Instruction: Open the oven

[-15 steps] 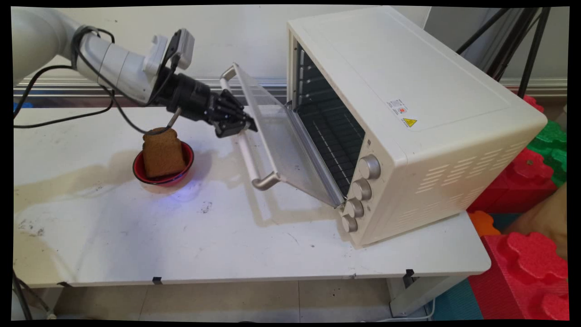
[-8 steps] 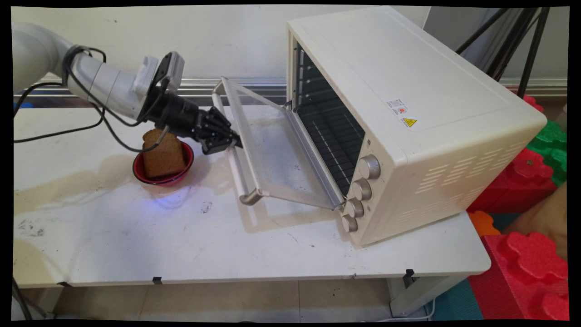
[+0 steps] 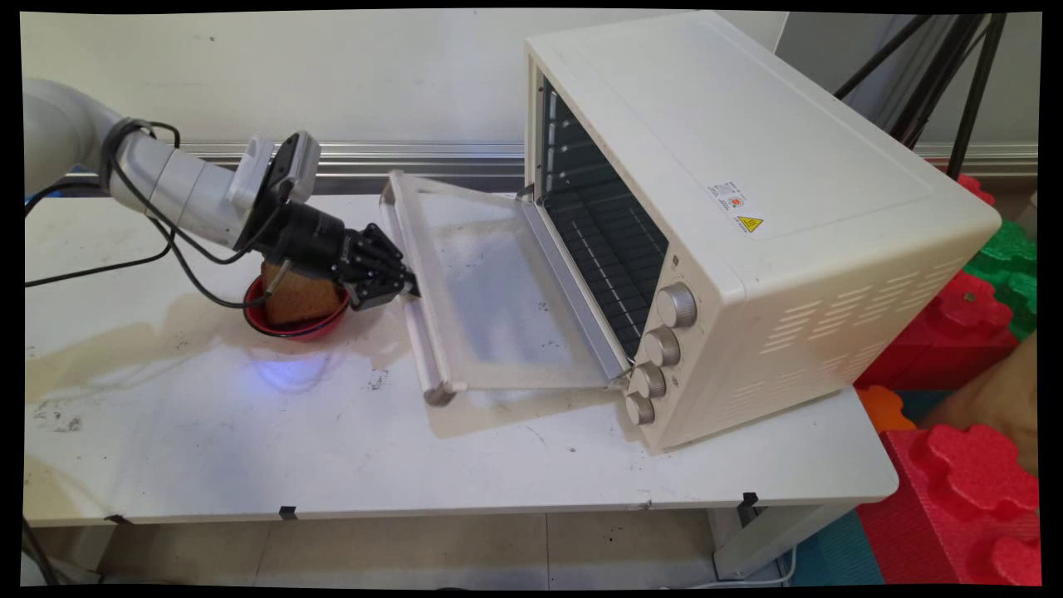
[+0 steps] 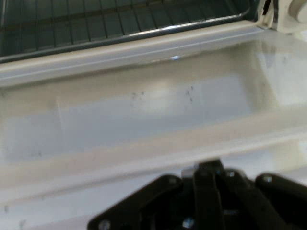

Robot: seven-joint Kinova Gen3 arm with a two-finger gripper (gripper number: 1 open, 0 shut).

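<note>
I see the gripper [image 3: 405,286] at the handle [image 3: 413,286] of the oven door [image 3: 490,291], which hangs open, nearly level above the desk [image 3: 332,448]. Just behind the gripper, a slice of brown bread [image 3: 295,301] stands in a red bowl [image 3: 291,328]. The cream oven [image 3: 747,224] sits at right, four knobs [image 3: 660,349] facing me.

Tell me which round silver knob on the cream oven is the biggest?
The top silver knob on the cream toaster oven. It sits highest in the row of four and looks widest; the three below it look smaller.
</note>
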